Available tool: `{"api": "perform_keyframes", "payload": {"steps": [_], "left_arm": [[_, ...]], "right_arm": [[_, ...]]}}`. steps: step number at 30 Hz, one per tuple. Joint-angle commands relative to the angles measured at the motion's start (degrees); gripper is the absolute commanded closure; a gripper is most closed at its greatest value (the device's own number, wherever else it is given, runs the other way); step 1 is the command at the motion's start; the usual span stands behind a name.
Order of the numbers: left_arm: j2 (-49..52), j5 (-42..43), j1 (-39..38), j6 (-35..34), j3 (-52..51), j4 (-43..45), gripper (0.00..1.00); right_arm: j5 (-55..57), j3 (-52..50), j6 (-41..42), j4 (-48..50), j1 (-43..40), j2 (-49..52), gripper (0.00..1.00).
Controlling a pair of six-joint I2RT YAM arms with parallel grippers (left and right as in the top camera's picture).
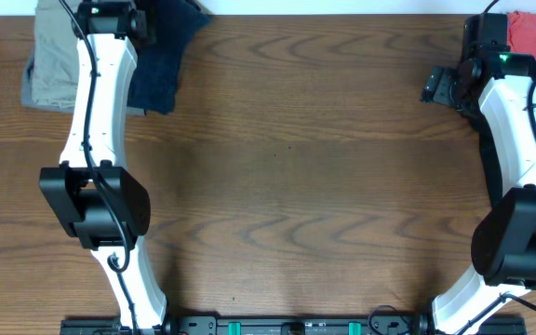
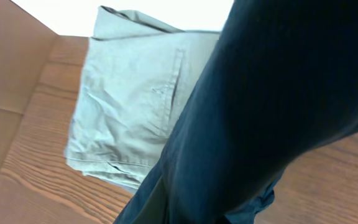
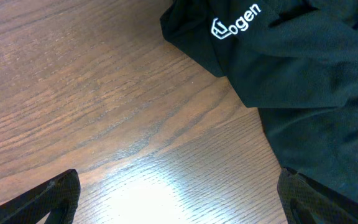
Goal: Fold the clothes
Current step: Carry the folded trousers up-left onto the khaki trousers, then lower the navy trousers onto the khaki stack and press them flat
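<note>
From my station, the wooden tabletop point(image 1: 287, 167) fills the overhead view, with most of its middle showing only wood grain. Both arms reach toward the far edge. My left arm point(image 1: 96, 102) stretches to the far left corner and my right arm point(image 1: 519, 121) to the far right.

The clothes lie in two groups at those corners. On the left, grey trousers point(image 1: 52, 65) lie folded flat on the wood. A navy garment point(image 1: 161, 65) is just beside them on the inner side, and the two touch. On the right, a red garment point(image 1: 533, 33) sits at the very corner. A black garment point(image 3: 303, 62) lies bunched next to it, beneath my right wrist.

The left end effector point(image 1: 136, 20) is over the navy garment. On the left wrist view, dark blue cloth hangs across the lens, and the fingers are closed.

The right end effector point(image 3: 179, 205) is spread wide. Its fingers point(image 3: 48, 199) show at the two lower corners of the wrist view, with bare wood between them and the black cloth's edge by the right one. They pinch nothing.

A small white logo point(image 3: 236, 23) is printed on the black garment.
</note>
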Motion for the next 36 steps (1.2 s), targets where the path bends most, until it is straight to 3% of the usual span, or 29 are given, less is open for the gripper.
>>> {"api": "perform_keyframes", "payload": {"steps": [1,25,36], "left_arm": [[-0.46,-3.30,0.28,0.70,3.41,0.20,0.94],[-5.86,-3.30,-1.99,-0.83,3.58,0.55,0.94],[-5.70,-3.28,-0.55,-4.90,3.30,0.94,0.94]], "right_arm": [[0.59,0.26,0.83,0.04,0.04,0.35,0.01],[0.57,0.26,0.83,0.04,0.11,0.35,0.01],[0.59,0.26,0.83,0.04,0.07,0.35,0.01]]}}
